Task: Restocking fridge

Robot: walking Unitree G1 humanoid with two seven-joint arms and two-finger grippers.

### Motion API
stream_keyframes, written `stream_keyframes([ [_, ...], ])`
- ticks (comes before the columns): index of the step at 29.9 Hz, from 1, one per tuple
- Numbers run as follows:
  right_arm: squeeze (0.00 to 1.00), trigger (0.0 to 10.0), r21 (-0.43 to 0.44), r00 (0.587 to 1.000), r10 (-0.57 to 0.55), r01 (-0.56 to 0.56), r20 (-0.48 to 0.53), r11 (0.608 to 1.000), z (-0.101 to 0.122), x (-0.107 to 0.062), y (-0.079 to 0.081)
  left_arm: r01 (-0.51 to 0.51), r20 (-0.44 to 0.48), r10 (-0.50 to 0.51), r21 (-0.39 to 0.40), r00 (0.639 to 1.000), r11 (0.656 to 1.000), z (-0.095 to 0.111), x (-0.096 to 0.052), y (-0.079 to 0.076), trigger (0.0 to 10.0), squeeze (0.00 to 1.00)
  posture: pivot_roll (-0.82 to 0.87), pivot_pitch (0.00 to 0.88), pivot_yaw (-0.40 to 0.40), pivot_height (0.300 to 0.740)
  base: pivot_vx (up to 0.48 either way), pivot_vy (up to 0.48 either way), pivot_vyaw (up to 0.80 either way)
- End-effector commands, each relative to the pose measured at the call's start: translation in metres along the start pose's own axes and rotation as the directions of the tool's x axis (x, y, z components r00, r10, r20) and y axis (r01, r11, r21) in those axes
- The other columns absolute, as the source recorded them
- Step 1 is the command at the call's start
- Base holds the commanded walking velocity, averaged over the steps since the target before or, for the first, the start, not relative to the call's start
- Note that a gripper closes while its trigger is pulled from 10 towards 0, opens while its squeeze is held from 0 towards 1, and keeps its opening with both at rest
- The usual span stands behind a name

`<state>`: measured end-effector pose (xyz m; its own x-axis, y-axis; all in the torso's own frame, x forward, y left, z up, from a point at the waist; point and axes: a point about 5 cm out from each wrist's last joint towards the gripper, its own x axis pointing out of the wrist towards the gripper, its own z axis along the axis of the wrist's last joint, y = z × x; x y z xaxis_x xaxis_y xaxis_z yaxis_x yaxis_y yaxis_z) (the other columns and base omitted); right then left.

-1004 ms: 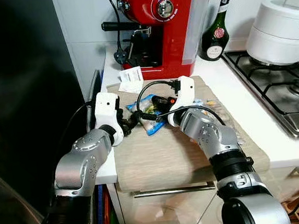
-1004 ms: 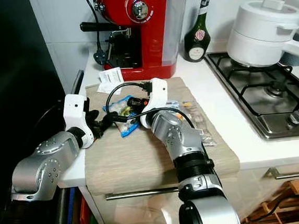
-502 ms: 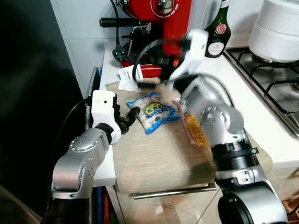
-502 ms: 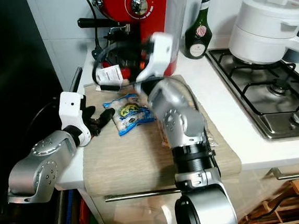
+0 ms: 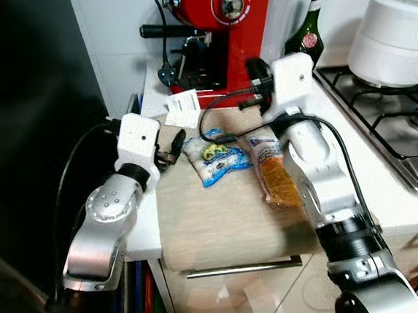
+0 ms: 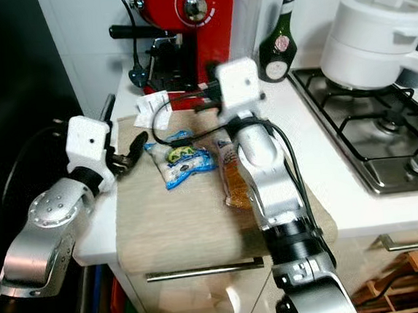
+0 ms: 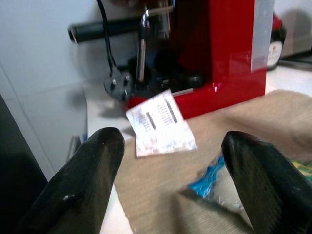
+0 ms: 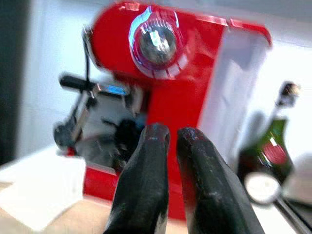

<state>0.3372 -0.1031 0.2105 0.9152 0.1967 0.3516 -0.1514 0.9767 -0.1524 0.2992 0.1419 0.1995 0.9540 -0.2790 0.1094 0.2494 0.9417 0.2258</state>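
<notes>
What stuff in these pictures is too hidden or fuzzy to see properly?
- Orange packet: the right arm hides part of it in both eye views.
- Paper slip: print too small and blurred to read, left wrist view.
- Bottle: label blurred, right wrist view.
- White pot: cut off by the picture edge, left eye view.
- Blue packet: partly hidden behind the left claw's finger, left wrist view.
</notes>
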Motion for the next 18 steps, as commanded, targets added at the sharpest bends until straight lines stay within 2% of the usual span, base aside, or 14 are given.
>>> stream_keyframes([
  [1, 1.0, 10.0, -0.041, 1.0, -0.015, 0.016, 0.021, 0.999, 0.0, -0.007, 0.003, -0.048, 0.056, 0.048, -0.001, 0.997, 0.999, 0.009, -0.003, 0.006, 10.0, 1.0, 0.03, 0.0, -0.032, 0.74, 0.0, 0.0, 0.0],
  [4, 1.0, 10.0, -0.083, 1.0, -0.021, 0.022, 0.02, 0.996, -0.006, -0.012, 0.007, -0.064, 0.079, 0.064, -0.008, 0.995, 0.998, 0.012, -0.002, 0.007, 10.0, 1.0, 0.03, 0.0, -0.032, 0.74, 0.0, 0.0, 0.0],
  [6, 1.0, 10.0, -0.079, 1.0, -0.017, 0.019, 0.018, 0.997, -0.007, -0.012, 0.009, -0.053, 0.083, 0.053, -0.001, 0.995, 0.999, 0.012, 0.001, 0.005, 10.0, 1.0, 0.02, 0.0, -0.035, 0.74, 0.0, 0.231, -0.31],
  [7, 1.0, 10.0, -0.081, 0.999, -0.018, 0.021, 0.028, 0.996, -0.007, -0.011, 0.01, -0.042, 0.088, 0.042, -0.002, 0.995, 0.999, 0.013, 0.003, 0.003, 10.0, 0.67, 0.02, 0.0, -0.035, 0.74, 0.0, 0.0, -0.59],
  [8, 1.0, 10.0, -0.081, 0.999, -0.018, 0.021, 0.028, 0.996, -0.007, -0.011, 0.01, -0.042, 0.088, 0.042, -0.002, 0.995, 0.999, 0.013, 0.003, 0.003, 10.0, 0.67, 0.02, 0.0, -0.035, 0.74, 0.0, 0.0, -0.59],
  [9, 1.0, 10.0, -0.08, 0.999, -0.019, 0.022, 0.035, 0.997, -0.007, -0.011, 0.011, -0.032, 0.08, 0.033, -0.005, 0.996, 0.999, 0.013, 0.006, 0.002, 10.0, 0.0, 0.02, 0.0, -0.035, 0.74, 0.0, 0.0, -0.6],
  [11, 1.0, 10.0, -0.085, 0.999, -0.018, 0.021, 0.04, 0.996, -0.006, -0.011, 0.011, -0.024, 0.065, 0.025, -0.015, 0.998, 1.0, 0.011, 0.008, 0.001, 10.0, 0.0, 0.02, 0.0, -0.035, 0.74, 0.0, 0.0, -0.3],
  [12, 0.48, 10.0, -0.091, 0.999, -0.016, 0.02, 0.04, 0.996, -0.007, -0.012, 0.012, -0.02, 0.047, 0.022, -0.033, 0.999, 0.999, 0.008, 0.01, 0.002, 10.0, 0.0, 0.02, 0.0, -0.034, 0.74, 0.0, 0.0, 0.0],
  [13, 0.0, 10.0, -0.095, 0.999, -0.014, 0.018, 0.043, 0.995, -0.007, -0.012, 0.012, -0.013, 0.028, 0.014, -0.044, 1.0, 0.999, 0.006, 0.011, 0.003, 10.0, 0.0, 0.02, 0.0, -0.03, 0.74, 0.0, 0.0, 0.0],
  [15, 0.0, 10.0, -0.104, 0.999, -0.008, 0.013, 0.041, 0.994, -0.006, -0.012, 0.014, -0.004, 0.017, 0.005, -0.059, 1.0, 0.998, 0.004, 0.013, 0.004, 10.0, 0.0, 0.01, 0.0, -0.027, 0.74, 0.0, 0.0, 0.0],
  [18, 0.0, 10.0, -0.088, 1.0, -0.003, 0.006, 0.026, 0.996, -0.009, -0.013, 0.017, -0.024, -0.003, 0.024, -0.071, 1.0, 0.997, -0.001, 0.011, 0.008, 10.0, 0.0, 0.01, 0.0, -0.021, 0.74, 0.0, 0.0, -0.54],
])
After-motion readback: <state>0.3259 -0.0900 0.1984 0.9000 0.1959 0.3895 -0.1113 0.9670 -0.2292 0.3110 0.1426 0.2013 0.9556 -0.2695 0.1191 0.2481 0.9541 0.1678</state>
